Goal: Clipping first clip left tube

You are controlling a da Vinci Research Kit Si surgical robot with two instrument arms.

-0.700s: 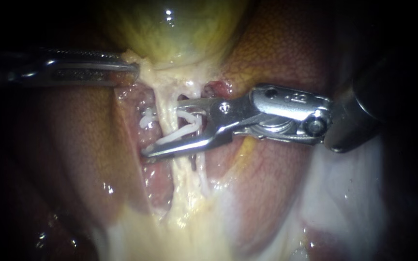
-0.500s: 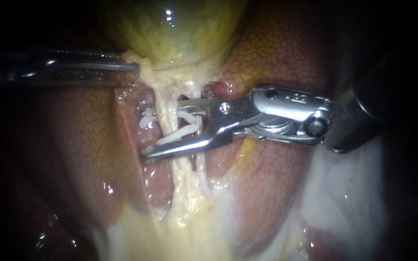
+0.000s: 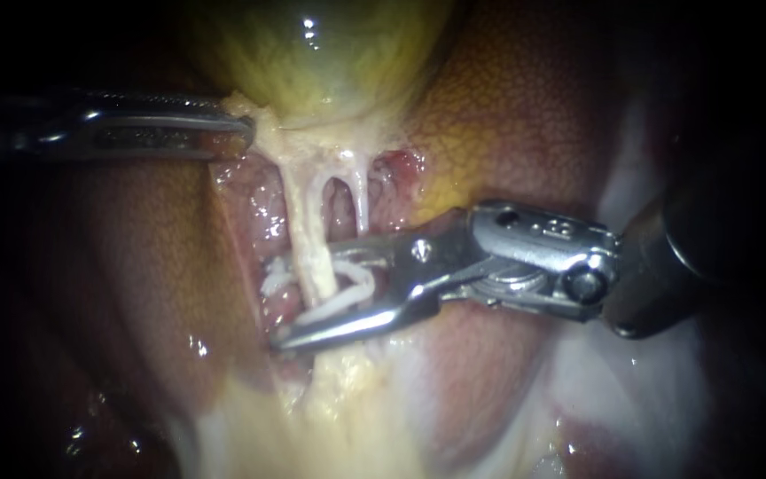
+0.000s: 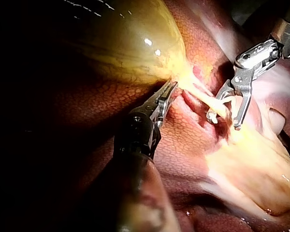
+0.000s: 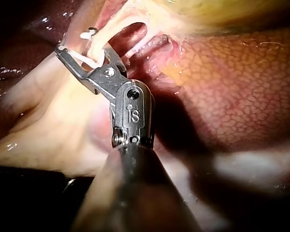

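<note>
Three close views of left tube [image 3: 309, 232]

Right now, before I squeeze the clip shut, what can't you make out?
Endoscope view: how the clip passes behind the left tube; the tube covers that stretch.
Endoscope view: the left instrument's shaft, lost in darkness toward the edge.
Right wrist view: the tissue under the right instrument, covered by its own shaft.

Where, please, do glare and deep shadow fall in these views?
Endoscope view: glints on the yellow-green gallbladder, the steel left instrument gripping its neck is dim. Left wrist view: gallbladder glints, blackness beside that instrument. Right wrist view: the silver right instrument, holding a white clip, shadows the mottled brown liver.
</note>
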